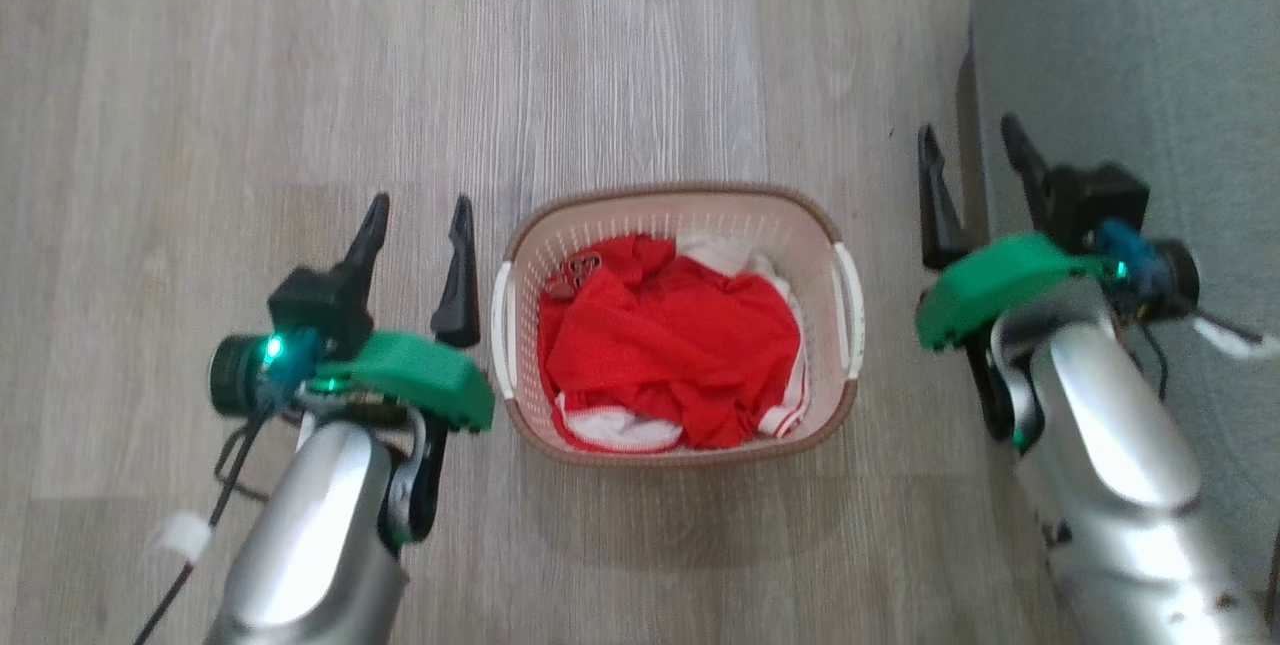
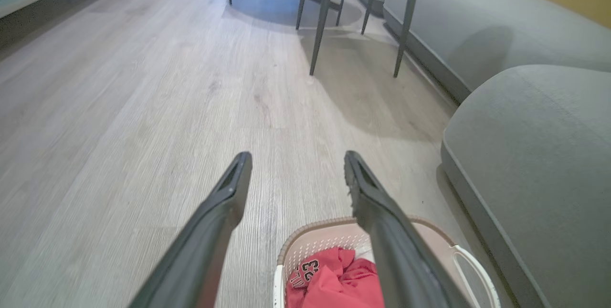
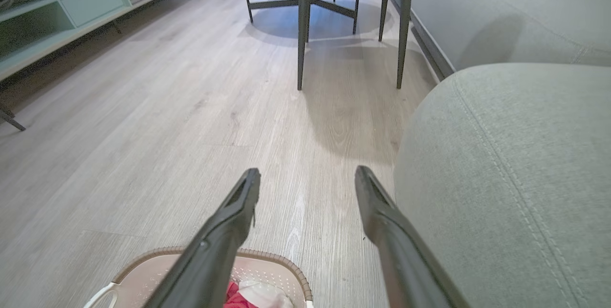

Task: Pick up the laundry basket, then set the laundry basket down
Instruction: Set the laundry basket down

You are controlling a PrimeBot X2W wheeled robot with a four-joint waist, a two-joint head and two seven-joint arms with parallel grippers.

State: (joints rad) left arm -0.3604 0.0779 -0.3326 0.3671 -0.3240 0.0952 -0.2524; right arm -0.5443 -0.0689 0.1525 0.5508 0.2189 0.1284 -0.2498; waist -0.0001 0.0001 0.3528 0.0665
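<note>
- Laundry basket (image 1: 660,220) stands upright on the pale wood floor (image 1: 300,75) right in front of the robot, between its two arms, and neither gripper touches it.
- Inside it lies a crumpled red garment (image 1: 670,335) with white trim, over a bit of white cloth (image 1: 735,255). Dark digits on the red fabric show in the left wrist view.
- A brown rim runs all round the basket, and a white handle (image 1: 500,325) sits on each short side.
- Left gripper (image 1: 420,205) is just beside the basket's left handle and apart from it. Its two dark fingers are spread wide with nothing between them, pointing away from the robot.
- Right gripper (image 1: 969,128) stands off the basket's right side, a little farther forward. Its fingers are likewise spread and empty, close beside the grey sofa (image 1: 1130,45).
- Farther off, dark table legs (image 2: 324,16) stand on the floor next to the sofa.
- Farthest, along the room's left side, is a pale green cabinet (image 3: 57,7) with drawers and open shelves.
</note>
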